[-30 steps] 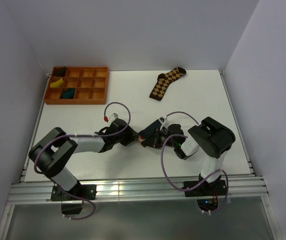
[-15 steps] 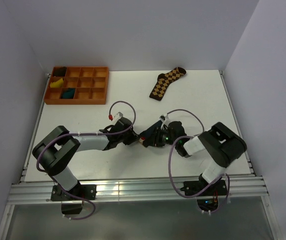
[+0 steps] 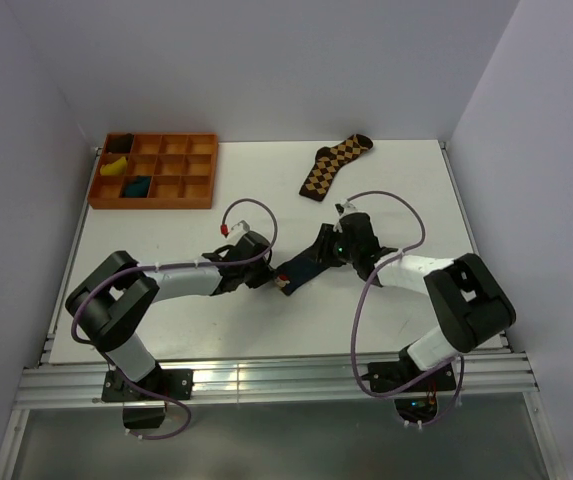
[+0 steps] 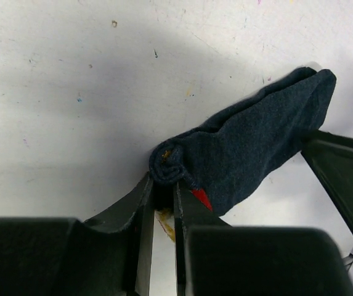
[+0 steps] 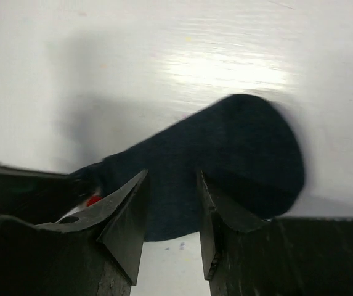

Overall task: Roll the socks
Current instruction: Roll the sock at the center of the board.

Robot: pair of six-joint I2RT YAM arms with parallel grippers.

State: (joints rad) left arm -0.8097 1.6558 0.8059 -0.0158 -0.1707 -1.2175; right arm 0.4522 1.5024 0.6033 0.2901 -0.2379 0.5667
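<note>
A dark teal sock (image 3: 304,262) lies stretched on the table between my two grippers. My left gripper (image 3: 270,277) is shut on its rolled near end, where a red patch shows. In the left wrist view the rolled end (image 4: 167,165) sits pinched between my left gripper's tips (image 4: 162,185), and the rest of the sock (image 4: 256,139) runs up to the right. My right gripper (image 3: 332,246) is at the sock's far end. In the right wrist view it (image 5: 173,179) is open, its tips over the sock (image 5: 238,154). A small teal bundle (image 3: 138,186) lies in the tray.
An orange compartment tray (image 3: 196,170) stands at the back left, holding a yellow item (image 3: 114,166) and a dark item (image 3: 118,143). A brown argyle sock (image 3: 334,165) lies at the back centre. Purple cables loop over both arms.
My right arm has swung out and its gripper has moved up and to the right along the sock. The sock now lies stretched out. My left gripper has closed in place, now holding the rolled end.
</note>
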